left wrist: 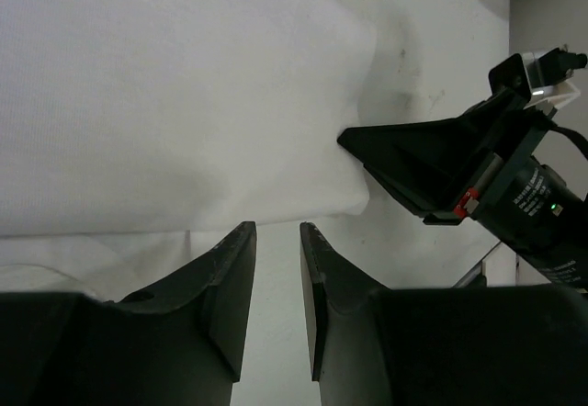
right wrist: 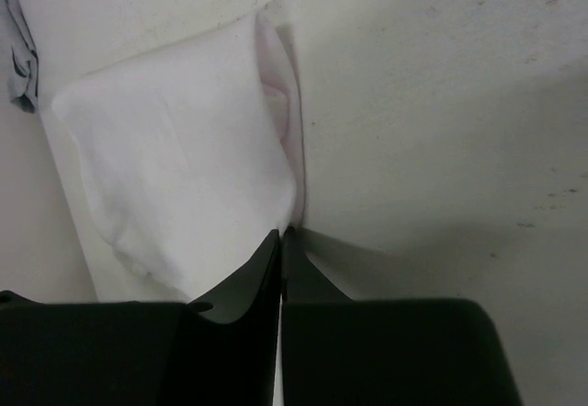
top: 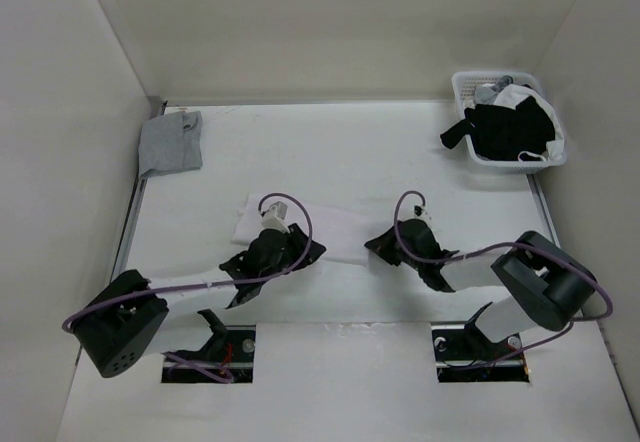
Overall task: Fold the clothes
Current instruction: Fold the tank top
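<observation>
Two hands are down. My right hand (right wrist: 280, 233) is pinched shut on the edge of the thin white sleeveless tank top (right wrist: 175, 167), which lies part-folded on the white table (right wrist: 441, 103) between the arms. My left hand (left wrist: 277, 227) hovers slightly open at its near hem. Next fold, I judge: lift that edge and carry it across.

The left arm (top: 185, 287) is folding out to its elbow on the left, and its forearm is reaching forward and inward, lying low. The left gripper (left wrist: 277, 227) is holding its 2 fingers a narrow gap apart, nothing between them. The right arm (top: 480, 270) is mirroring this, bending at its elbow on the right. The right gripper (right wrist: 280, 233) is pressing its 2 fingers together, with its tips pointing toward the left gripper, apart from it.
</observation>
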Robot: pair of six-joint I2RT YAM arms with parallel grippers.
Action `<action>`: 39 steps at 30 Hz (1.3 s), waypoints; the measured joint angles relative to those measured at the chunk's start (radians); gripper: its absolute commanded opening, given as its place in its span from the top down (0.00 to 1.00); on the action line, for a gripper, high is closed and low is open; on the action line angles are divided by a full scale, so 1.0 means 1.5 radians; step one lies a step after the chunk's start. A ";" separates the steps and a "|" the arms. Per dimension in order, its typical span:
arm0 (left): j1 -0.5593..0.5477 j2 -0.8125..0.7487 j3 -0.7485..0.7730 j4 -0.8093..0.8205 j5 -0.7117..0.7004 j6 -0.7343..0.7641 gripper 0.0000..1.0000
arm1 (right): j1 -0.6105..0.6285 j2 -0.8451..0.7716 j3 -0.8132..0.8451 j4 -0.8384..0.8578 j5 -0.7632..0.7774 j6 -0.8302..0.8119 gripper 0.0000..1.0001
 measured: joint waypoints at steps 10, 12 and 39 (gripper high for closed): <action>0.052 -0.085 0.019 -0.077 0.004 0.014 0.71 | -0.004 -0.373 -0.060 -0.245 0.046 -0.036 1.00; 0.072 -0.093 0.024 -0.085 0.010 0.020 0.71 | -0.004 -0.452 -0.041 -0.322 0.058 -0.054 1.00; 0.353 -0.385 -0.026 -0.229 0.159 0.043 0.71 | 0.161 0.212 0.693 -0.588 0.068 -0.216 0.97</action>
